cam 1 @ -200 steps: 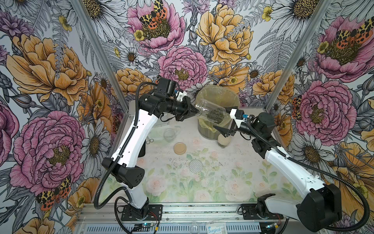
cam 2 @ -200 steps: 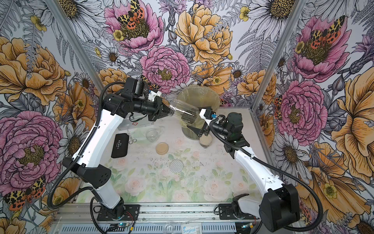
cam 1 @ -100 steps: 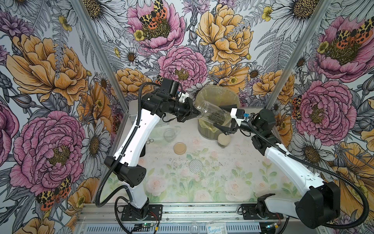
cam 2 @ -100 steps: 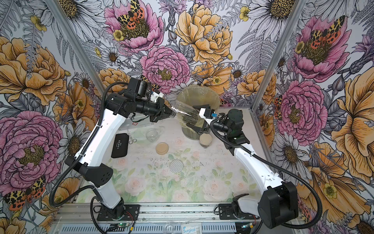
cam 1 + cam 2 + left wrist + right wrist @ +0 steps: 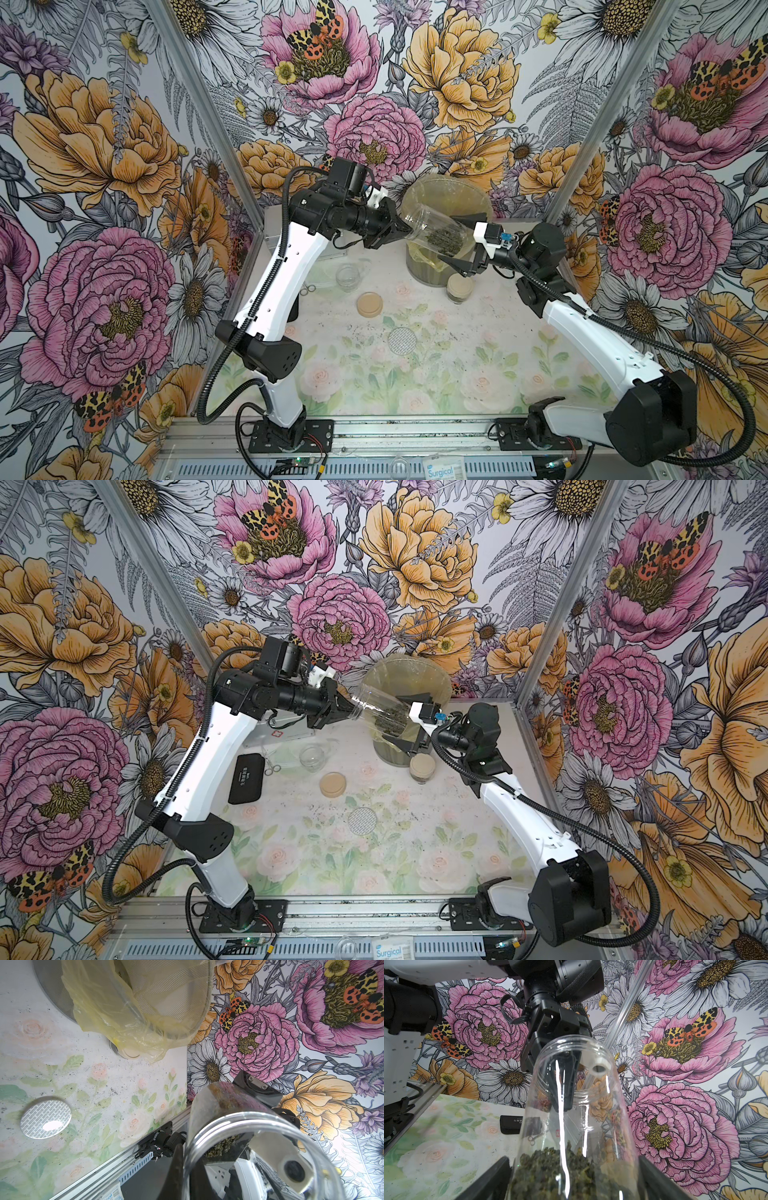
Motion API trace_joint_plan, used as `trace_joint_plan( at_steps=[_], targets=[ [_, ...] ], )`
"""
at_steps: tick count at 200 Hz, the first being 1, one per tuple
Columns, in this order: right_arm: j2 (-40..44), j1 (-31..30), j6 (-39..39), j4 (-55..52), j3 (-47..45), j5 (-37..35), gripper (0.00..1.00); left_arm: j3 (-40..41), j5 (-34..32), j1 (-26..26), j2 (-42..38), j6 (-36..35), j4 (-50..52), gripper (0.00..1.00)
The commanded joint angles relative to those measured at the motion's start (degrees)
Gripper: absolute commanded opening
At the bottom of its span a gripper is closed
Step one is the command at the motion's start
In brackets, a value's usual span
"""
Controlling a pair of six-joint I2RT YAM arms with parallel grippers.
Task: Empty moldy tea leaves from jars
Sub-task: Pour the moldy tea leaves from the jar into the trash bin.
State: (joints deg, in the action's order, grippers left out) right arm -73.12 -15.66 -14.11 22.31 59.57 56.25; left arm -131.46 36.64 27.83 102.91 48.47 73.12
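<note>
L gripper (image 5: 401, 230) clamped tight on the jar (image 5: 432, 226) rim, jar tilted over bin (image 5: 419, 272), tea leaves (image 5: 550, 1167) heaped at base end. R gripper (image 5: 448, 237) jaws spread round base; contact unclear, prob. none.

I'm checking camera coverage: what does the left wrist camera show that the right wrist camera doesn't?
Only the left wrist view shows the bag-lined bin and the dotted lid lying on the table. Only the right wrist view shows the left gripper pinching the rim of the jar, plus the black case and scissors. Both show that clear jar and the tea leaves inside it.
</note>
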Motion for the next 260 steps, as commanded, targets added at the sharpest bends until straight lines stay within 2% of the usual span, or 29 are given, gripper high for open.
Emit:
trace_joint_plan(
  at_steps=[1,29,46,67,99,136,154,178,203,232,242,260],
  targets=[
    [-1.40,-0.06,0.22,0.53,1.73,2.46,0.89,-2.73,0.62,0.70,0.82,0.13,-2.09,0.00],
    [-2.02,-0.05,0.69,2.59,1.86,1.39,0.87,-4.34,1.42,1.27,3.21,0.54,-2.03,0.00],
    [-2.35,-0.06,1.50,4.36,1.85,0.02,0.93,-4.97,1.91,1.42,3.64,0.73,-2.09,0.00],
    [-2.63,0.09,1.39,4.59,2.46,0.06,0.93,-5.09,1.92,1.35,3.66,1.01,-2.10,0.00],
    [-2.84,0.14,1.22,4.34,3.17,1.22,0.82,-5.05,1.75,0.99,3.74,1.19,-2.03,0.00],
    [-2.75,0.35,1.77,4.15,3.18,1.32,0.74,-5.61,0.64,0.93,3.75,1.19,-2.09,0.00],
    [-2.73,0.35,2.82,4.58,3.44,1.32,0.68,-6.47,-0.75,0.81,3.76,0.12,-2.09,0.21],
    [-2.57,0.42,3.67,4.33,3.61,0.74,0.65,-7.23,-2.42,0.31,3.38,-1.15,-2.03,0.34],
    [-2.00,0.61,4.57,4.24,3.27,-0.47,0.62,-8.07,-5.33,-0.31,2.73,-2.73,-2.11,0.55],
    [-1.41,1.31,6.57,3.80,3.51,-2.47,0.60,-11.31,-10.64,-0.76,2.04,-6.89,-2.05,0.88],
    [-1.30,1.82,7.67,3.27,3.98,-3.40,0.58,-11.92,-13.46,-1.06,1.95,-8.90,-2.10,0.94],
    [-1.51,2.85,9.92,-0.85,6.39,-4.37,0.55,-11.47,-19.65,-1.37,-1.87,-13.17,-2.11,0.96]
  ],
)
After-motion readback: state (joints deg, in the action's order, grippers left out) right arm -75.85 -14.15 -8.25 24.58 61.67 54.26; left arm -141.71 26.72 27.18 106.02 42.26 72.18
